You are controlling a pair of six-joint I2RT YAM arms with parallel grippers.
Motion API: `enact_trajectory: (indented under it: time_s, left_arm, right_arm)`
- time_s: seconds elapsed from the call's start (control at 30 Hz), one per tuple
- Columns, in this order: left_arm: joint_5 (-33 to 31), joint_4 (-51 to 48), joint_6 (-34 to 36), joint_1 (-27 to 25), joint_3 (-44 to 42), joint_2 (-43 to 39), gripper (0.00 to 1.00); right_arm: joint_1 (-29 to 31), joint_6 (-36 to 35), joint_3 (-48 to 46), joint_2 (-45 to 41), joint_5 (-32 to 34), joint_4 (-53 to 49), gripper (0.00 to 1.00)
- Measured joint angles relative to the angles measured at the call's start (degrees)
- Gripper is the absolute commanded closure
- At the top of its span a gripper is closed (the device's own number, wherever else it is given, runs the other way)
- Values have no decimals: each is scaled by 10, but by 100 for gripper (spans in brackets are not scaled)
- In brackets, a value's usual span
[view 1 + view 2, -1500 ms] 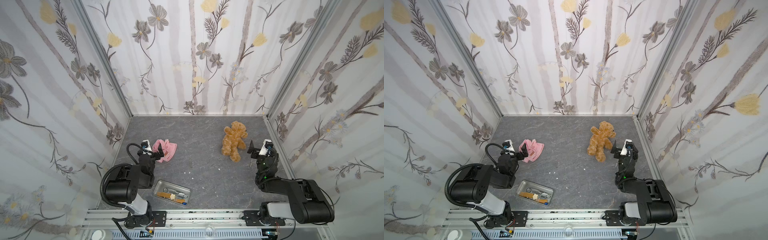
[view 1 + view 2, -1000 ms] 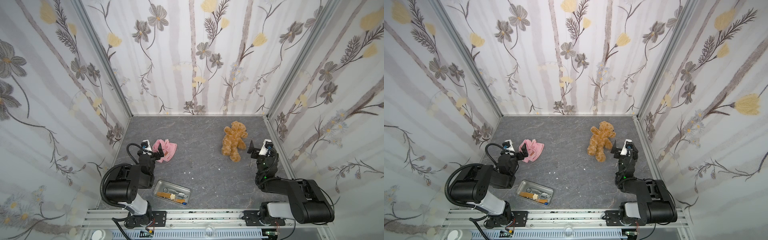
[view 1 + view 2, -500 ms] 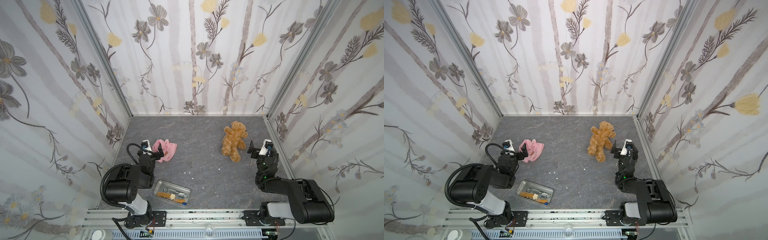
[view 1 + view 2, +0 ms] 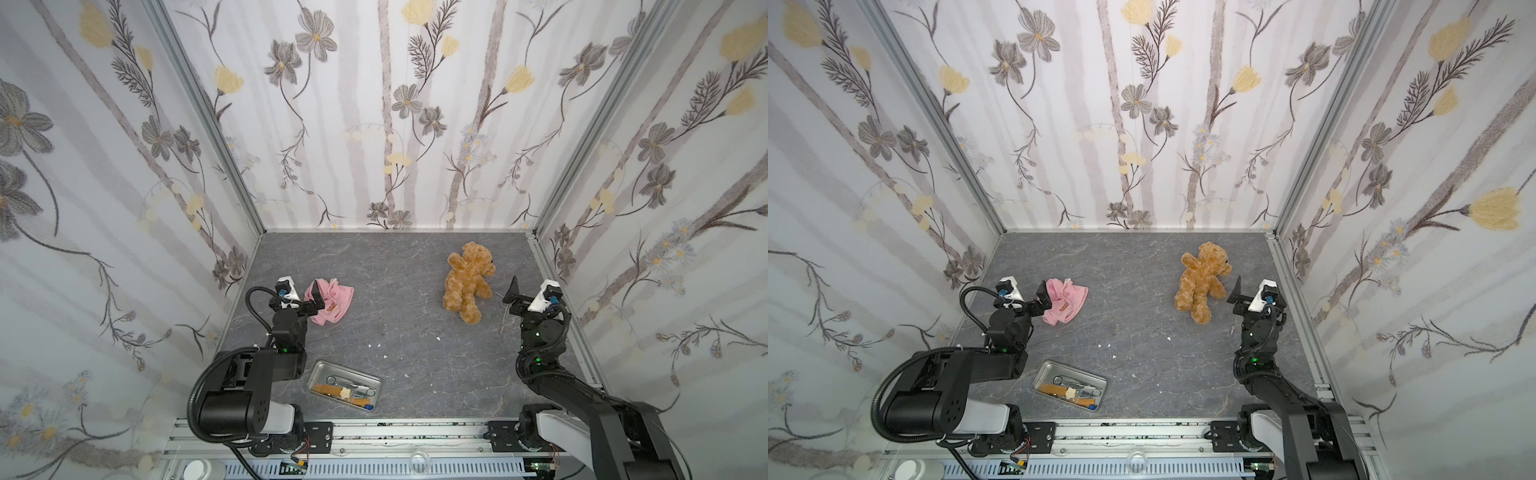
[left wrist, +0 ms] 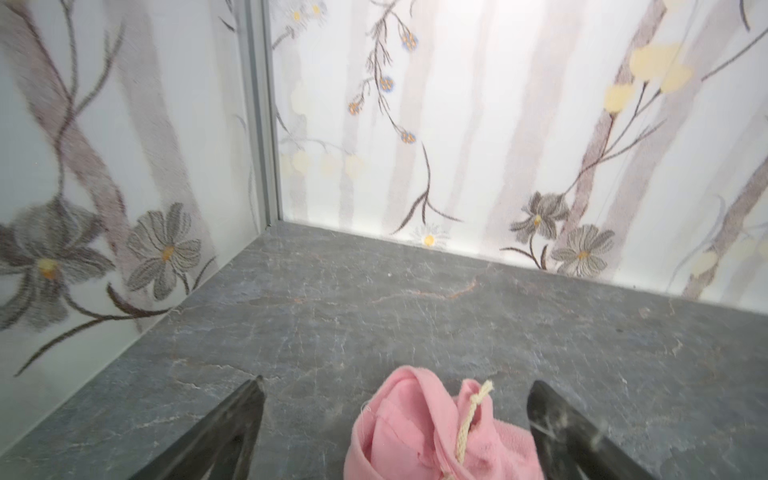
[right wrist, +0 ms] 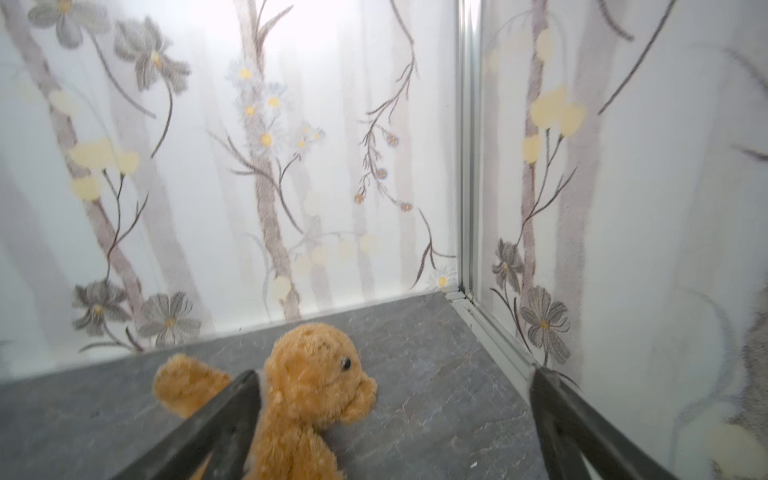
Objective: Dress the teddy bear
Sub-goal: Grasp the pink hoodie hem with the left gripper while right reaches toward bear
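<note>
The teddy bear, golden-brown and shaggy, lies on the grey floor at the back right. My right gripper hovers just right of it, open and empty. In the right wrist view the bear shows partly behind one finger of that gripper. A crumpled pink hooded shirt lies at the left. My left gripper stands open beside it. In the left wrist view the shirt, with a cream cord, sits between the open fingers of this gripper, untouched.
A metal tray with small tools lies near the front edge, left of centre. A thin metal tool lies on the floor by the right gripper. White crumbs dot the middle. Flowered walls close in on three sides.
</note>
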Motion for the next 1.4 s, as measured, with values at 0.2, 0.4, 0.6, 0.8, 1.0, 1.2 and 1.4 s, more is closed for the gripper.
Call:
enact_trajectory:
  time_s: [0.2,0.4,0.6,0.8,1.0,1.2,1.4]
  left_arm:
    - [-2,-106,-101,0,21,-117,0]
    - [118,-218,-213,-5,96,-114,0]
    - [166,-297,-268,-53,120,-62,1]
    - [181,-363,-258,-107,181,0,4]
    - [108,-532,-213,-140,288,52,6]
    - [47,-677,-193,-155,311,89,10]
    - [62,-732,-195,-156,366,166,11]
  right_arm:
    - [0,108,67,-136,12,-216,1]
    - [92,195,93,-137,-31,-343,4]
    - [189,214,172,-45,-19,-411,0]
    - [203,222,236,81,-9,-425,0]
    - [229,224,265,123,-25,-435,0]
    - [230,224,240,120,-46,-428,0]
    - [229,228,200,105,-59,-404,0]
